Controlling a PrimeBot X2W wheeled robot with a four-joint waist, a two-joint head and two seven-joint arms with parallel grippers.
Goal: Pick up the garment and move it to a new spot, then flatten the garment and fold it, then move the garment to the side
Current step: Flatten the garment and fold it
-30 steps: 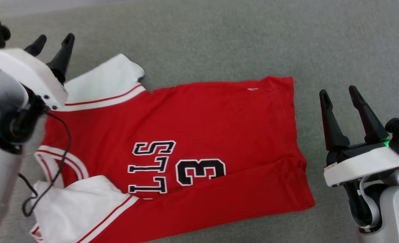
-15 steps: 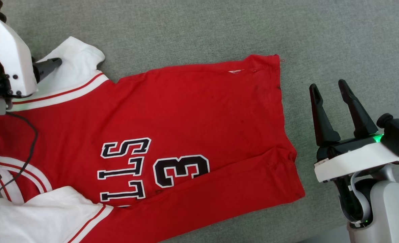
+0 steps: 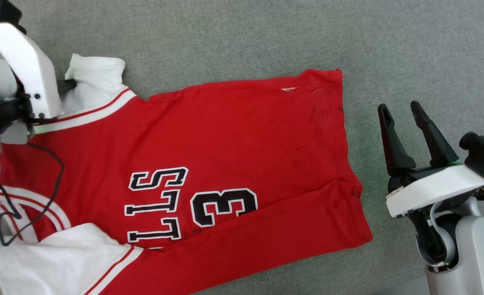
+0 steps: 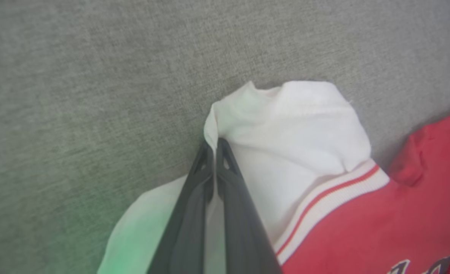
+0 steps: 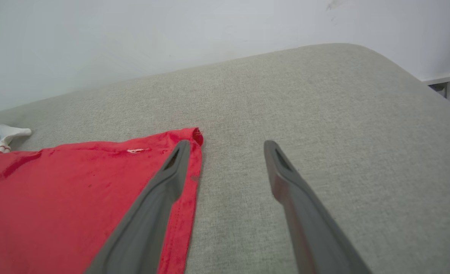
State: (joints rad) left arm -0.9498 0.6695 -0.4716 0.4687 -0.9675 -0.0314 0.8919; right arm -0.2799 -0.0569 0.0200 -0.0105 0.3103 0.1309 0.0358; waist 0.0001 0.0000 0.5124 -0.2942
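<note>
The red garment (image 3: 234, 143) lies spread on the grey cushion with black letters and a number on its chest, and its lower long edge is folded over. My left gripper (image 4: 213, 142) is shut on the edge of the far white sleeve (image 4: 297, 129), which bunches up around the fingertips. In the head view that gripper (image 3: 71, 84) sits at the upper left, mostly behind its white mount. My right gripper (image 3: 399, 106) stands open just right of the garment's hem, holding nothing. In the right wrist view the right gripper (image 5: 228, 144) hovers beside the hem corner (image 5: 194, 137).
The grey cushion (image 3: 266, 37) extends well beyond the garment at the back and right. A pale wall (image 5: 171, 34) rises behind it, and the cushion's rounded corner (image 5: 381, 57) falls away at the right. A black cable (image 3: 49, 180) from my left arm hangs over the collar.
My left gripper came down from above the far white sleeve and shut on its edge, and the sleeve is now bunched. The head camera shifted. The right gripper stayed open but came down a little.
</note>
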